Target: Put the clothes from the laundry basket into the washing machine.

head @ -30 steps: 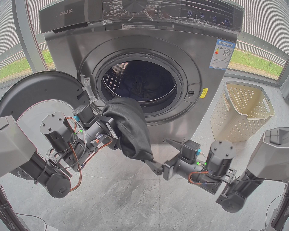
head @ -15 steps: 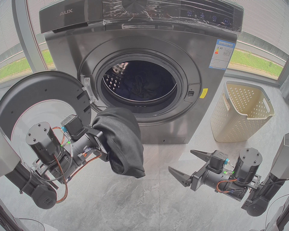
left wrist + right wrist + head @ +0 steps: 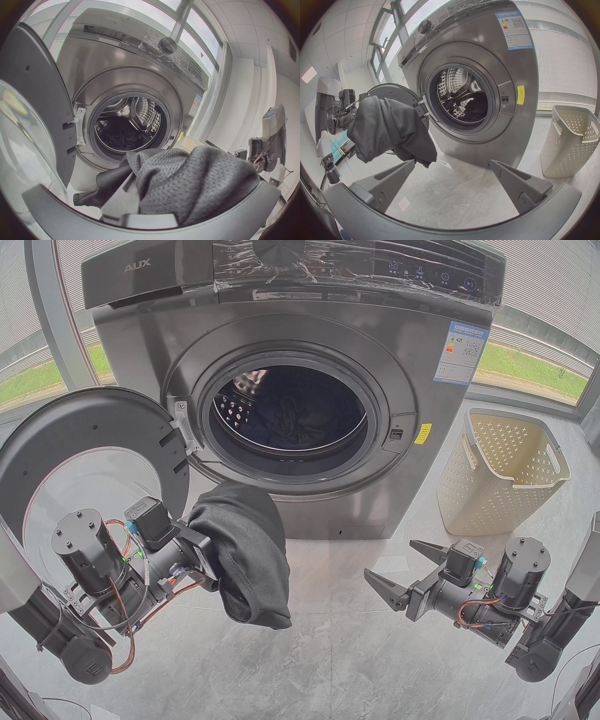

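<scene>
Most of the job looks done, with one piece left to load. At the far left the door of the washing machine stands swung wide open, so nothing bars the opening. Just beside it the left claw sits low in front of the machine, below the mouth and off to its left side. A dark garment is draped over this claw and hangs clear of the floor. The fingers are mostly buried in the cloth, and from the way the cloth hangs they appear to be clamped on it. The garment is outside the machine, not yet past the door ring.

In the middle, the drum already holds a dark heap of clothes lying low inside it. That part of the load is in.

Further right, the right claw hangs low over the floor with its jaws spread wide and nothing between them. It is well apart from the garment. At the far right the laundry basket stands on the floor beside the machine, apart from both claws. What shows of its inside looks bare, though its bottom cannot be fully seen.

The held garment may therefore be the last one. What remains is to raise it to the opening, carry it past the ring and let it go inside, then check the basket's bottom.
</scene>
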